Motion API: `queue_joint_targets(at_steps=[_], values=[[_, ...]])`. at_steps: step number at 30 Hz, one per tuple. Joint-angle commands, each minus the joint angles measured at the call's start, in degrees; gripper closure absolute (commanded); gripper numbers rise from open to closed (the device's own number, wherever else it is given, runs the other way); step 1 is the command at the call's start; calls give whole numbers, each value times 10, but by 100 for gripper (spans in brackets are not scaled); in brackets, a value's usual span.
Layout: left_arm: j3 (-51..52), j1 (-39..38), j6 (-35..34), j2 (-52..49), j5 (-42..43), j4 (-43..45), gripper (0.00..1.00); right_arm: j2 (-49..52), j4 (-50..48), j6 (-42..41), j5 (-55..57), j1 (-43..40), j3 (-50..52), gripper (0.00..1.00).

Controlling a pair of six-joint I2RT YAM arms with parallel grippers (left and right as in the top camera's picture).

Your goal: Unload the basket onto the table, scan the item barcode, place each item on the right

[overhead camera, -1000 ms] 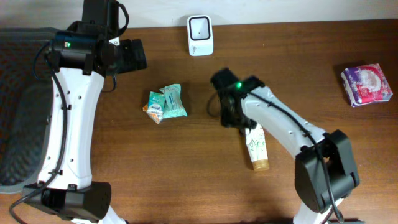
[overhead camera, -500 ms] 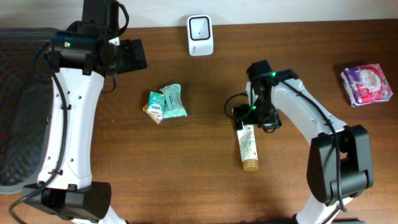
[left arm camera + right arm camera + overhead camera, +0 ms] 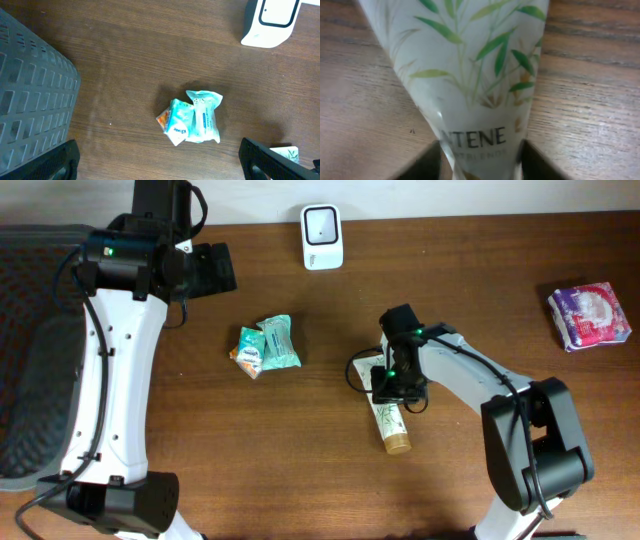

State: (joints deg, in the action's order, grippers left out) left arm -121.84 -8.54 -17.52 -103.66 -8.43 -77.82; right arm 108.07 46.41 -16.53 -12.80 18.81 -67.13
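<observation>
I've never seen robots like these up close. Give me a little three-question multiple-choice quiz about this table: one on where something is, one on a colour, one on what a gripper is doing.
1. Which item is the right gripper at?
A. the pink packet
B. the tube
C. the scanner

2. What colour is the tube's cap?
A. blue
B. red
C. golden brown

3. What is the left gripper doing?
A. open, holding nothing
B. clamped on the wipes
C. holding the scanner

Answers:
1. B: the right wrist view shows the tube between its fingers.
2. C: the overhead view shows a golden-brown end on the tube.
3. A: its fingers stand far apart with nothing between them.
</observation>
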Motion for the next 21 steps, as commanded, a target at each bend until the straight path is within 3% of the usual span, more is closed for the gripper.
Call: queue_joint_targets(at_steps=[1, 6, 12, 16, 21], values=[[-5, 1, 7, 2, -4, 1, 1, 7, -2, -5, -1, 3, 5, 96], [-5, 1, 7, 2, -4, 1, 1, 9, -8, -26, -5, 3, -9, 96], [-5, 1, 7, 2, -4, 1, 1, 9, 2, -24, -5, 3, -133, 96], [-5, 1, 7, 2, -4, 1, 1, 10, -129, -30, 16, 2, -232, 96], [-5, 1, 7, 2, -4, 1, 1, 12, -283, -103, 29, 2, -259, 96]])
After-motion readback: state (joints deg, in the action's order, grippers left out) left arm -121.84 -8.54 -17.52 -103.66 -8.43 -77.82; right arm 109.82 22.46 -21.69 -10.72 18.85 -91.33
